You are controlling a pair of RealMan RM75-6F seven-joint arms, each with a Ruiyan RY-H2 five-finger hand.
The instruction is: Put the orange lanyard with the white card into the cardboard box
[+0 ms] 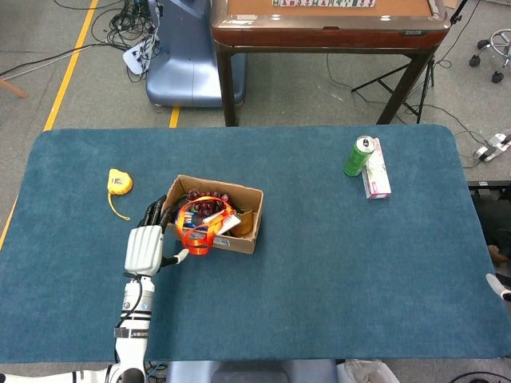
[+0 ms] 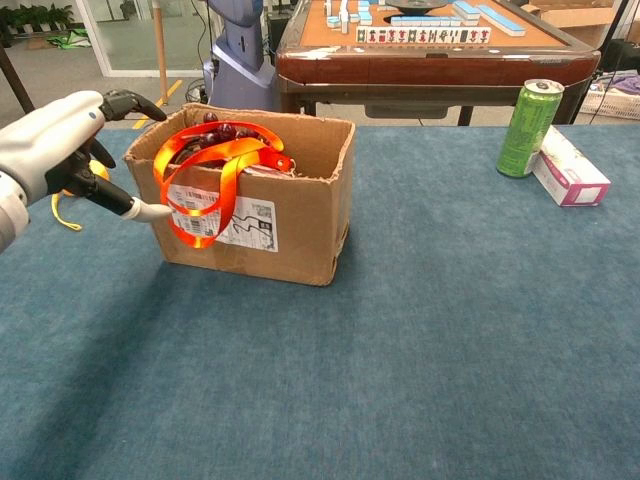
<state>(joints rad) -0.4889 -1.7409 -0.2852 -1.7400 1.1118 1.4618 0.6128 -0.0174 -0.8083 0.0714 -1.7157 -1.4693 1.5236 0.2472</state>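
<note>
Left hand (image 2: 55,145) beside the left wall of the cardboard box (image 2: 290,215), fingers (image 2: 135,102) spread and grasping nothing, dark upper ones reaching toward the box's top edge, pale-tipped thumb pointing at the box wall just short of the hanging strap; contact impossible to confirm. Seen from the head view, same hand (image 1: 145,247) just left of the box (image 1: 239,239). Right hand barely visible at the right edge of the head view (image 1: 501,287), fingers' state impossible to tell. Orange lanyard (image 2: 215,160) draped over the box's near-left rim, part of the loop inside, a long loop dangling down the outer front wall across a white printed label; white card (image 1: 227,225) lying inside the box among dark red round items. Box open-topped, resting on a table (image 2: 450,340) covered in blue-teal felt. Further out on the table: yellow tape measure (image 1: 119,183) left of the box, green can (image 2: 530,128) touching a pink-and-white carton (image 2: 570,168) well apart to the right. Beyond the table, grey floor with cables, a yellow floor line, a blue machine base (image 1: 188,64), and a wooden mahjong table (image 2: 430,50) with tiles on top.
</note>
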